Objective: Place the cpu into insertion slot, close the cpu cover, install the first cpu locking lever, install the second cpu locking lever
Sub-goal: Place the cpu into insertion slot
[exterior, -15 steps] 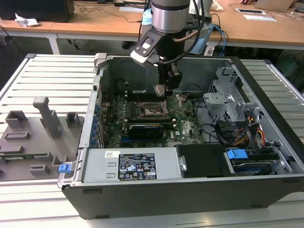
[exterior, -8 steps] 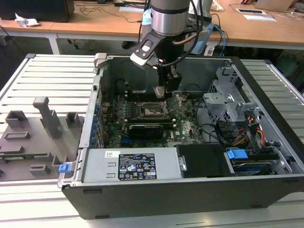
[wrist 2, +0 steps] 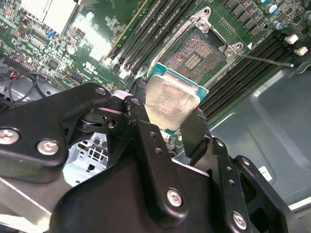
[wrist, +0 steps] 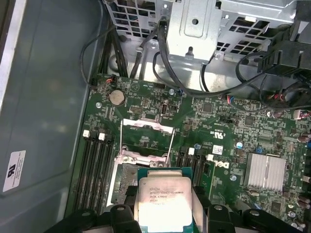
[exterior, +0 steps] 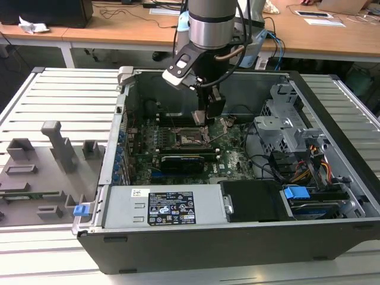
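The cpu (wrist 2: 171, 104) is pinched by its edges between the black fingers (wrist 2: 193, 131), held just above the open insertion slot (wrist 2: 194, 56) on the green board (wrist 2: 112, 19).

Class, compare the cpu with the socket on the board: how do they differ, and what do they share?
The cpu is gripped by the hand above the board; the socket sits fixed in it. The cpu top is plain silver metal; the socket is dark with a field of contacts. The cpu is edged in green, the socket in metal. Both are square.
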`<move>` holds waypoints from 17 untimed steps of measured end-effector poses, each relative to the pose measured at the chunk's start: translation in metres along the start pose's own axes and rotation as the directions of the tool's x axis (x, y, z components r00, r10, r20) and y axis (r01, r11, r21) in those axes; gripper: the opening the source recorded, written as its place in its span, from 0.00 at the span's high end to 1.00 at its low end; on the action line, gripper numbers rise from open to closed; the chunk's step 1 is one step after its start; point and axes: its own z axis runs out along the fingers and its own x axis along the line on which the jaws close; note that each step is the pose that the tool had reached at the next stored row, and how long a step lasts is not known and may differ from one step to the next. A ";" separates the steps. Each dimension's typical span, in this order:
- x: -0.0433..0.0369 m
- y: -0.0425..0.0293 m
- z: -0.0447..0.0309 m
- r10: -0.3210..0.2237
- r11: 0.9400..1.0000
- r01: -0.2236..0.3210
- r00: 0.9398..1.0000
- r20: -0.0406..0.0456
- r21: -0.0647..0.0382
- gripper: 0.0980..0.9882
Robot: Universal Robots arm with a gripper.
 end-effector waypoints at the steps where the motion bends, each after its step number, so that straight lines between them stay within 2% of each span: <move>1: 0.0000 -0.0001 0.0011 0.012 1.000 -0.012 1.000 0.002 0.000 0.52; 6: -0.0001 -0.0006 0.0074 0.079 0.997 -0.079 0.997 0.007 -0.001 0.52; 17: -0.0003 -0.0014 0.0175 0.082 0.997 -0.082 0.997 0.008 -0.001 0.52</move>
